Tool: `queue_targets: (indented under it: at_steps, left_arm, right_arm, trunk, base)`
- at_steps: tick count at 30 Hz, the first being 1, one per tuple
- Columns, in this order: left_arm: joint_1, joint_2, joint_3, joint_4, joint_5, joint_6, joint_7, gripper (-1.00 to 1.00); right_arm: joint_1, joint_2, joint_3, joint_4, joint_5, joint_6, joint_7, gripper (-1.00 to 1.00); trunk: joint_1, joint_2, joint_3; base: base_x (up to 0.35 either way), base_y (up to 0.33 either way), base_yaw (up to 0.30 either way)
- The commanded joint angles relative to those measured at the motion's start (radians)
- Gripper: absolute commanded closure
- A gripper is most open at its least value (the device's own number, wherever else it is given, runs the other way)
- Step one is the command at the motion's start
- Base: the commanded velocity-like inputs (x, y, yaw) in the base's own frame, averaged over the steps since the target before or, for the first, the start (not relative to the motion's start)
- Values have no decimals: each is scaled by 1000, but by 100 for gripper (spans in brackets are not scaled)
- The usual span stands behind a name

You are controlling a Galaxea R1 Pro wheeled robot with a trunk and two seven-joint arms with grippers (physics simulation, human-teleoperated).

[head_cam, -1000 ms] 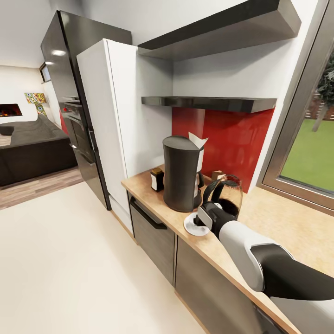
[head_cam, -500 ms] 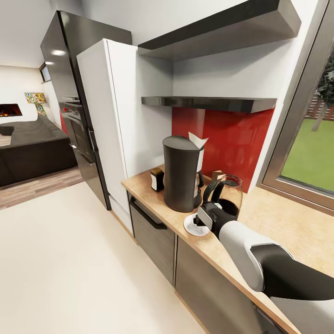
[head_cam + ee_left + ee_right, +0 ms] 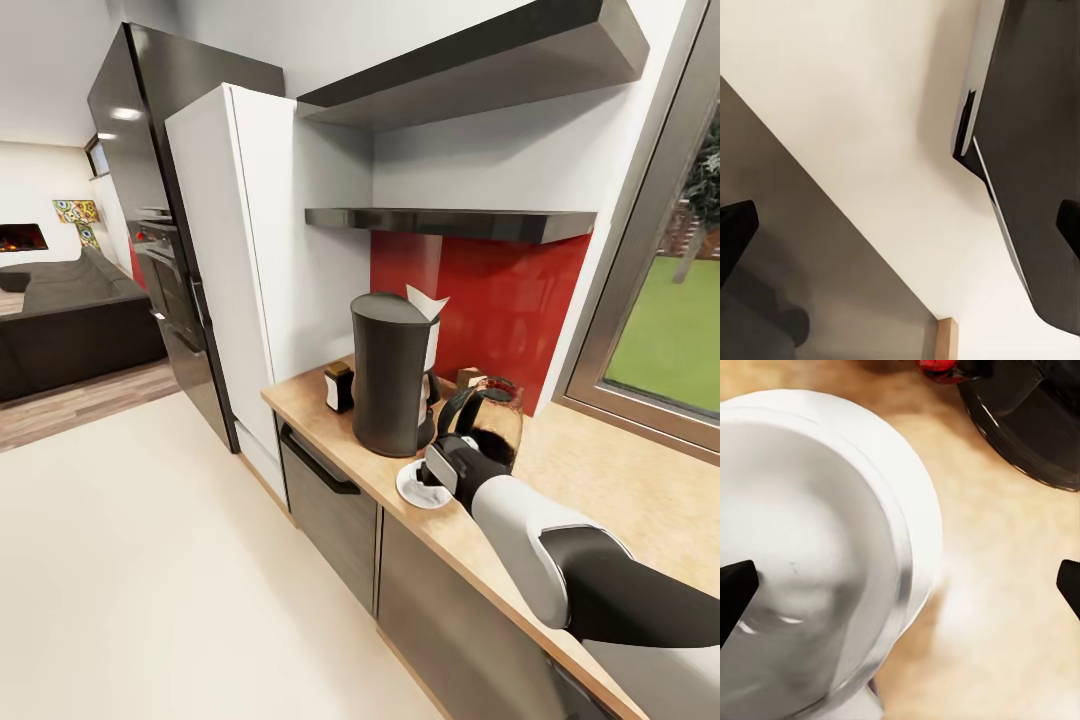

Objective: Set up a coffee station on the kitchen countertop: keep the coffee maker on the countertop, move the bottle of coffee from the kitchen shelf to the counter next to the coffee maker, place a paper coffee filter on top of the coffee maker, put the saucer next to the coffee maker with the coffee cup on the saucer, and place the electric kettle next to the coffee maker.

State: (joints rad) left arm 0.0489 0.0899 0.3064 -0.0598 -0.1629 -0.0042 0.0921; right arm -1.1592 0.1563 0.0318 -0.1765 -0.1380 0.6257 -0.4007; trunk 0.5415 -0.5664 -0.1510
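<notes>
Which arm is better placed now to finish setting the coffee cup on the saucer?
Probably the right. Its right gripper is over the saucer beside the coffee maker, with the coffee cup right below it. The left gripper faces cabinet fronts.

Coffee maker (image 3: 392, 375) on the tabletop (image 3: 610, 480), paper coffee filter (image 3: 426, 301) on its top, bottle of coffee (image 3: 339, 387) just left of it, electric kettle (image 3: 488, 422) just right, saucer (image 3: 418, 488) in front of both, kitchen shelf (image 3: 450, 222) above.
</notes>
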Motion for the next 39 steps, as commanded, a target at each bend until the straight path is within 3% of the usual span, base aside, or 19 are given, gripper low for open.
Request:
queue_targets:
  at_steps: [1, 7, 12, 22, 39]
  left_arm:
    - [0, -1, 8, -2, -10, 0, 1, -100]
    - [0, 0, 8, -2, -10, 0, 1, -100]
    - [0, -1, 8, -2, -10, 0, 1, -100]
    - [0, -1, 8, -2, -10, -1, 1, -100]
    - [0, 0, 8, -2, -10, 0, 1, -100]
  right_arm:
    - [0, 1, 4, -3, -11, 3, -7, -100]
    - [0, 2, 4, -28, -11, 3, -7, -100]
    - [0, 2, 3, -135, -10, 5, -8, -100]
    - [0, 2, 3, -148, -9, 5, -8, -100]
    - [0, 7, 6, -141, -14, 2, -1, -100]
  trunk:
    - [0, -1, -2]
    - [0, -1, -2]
    - [0, -1, -2]
    - [0, -1, -2]
    - [0, -1, -2]
  base:
    - [0, 0, 0]
    - [0, 0, 0]
    - [0, 0, 0]
    - [-96, 1, 0]
    - [-94, 268, 0]
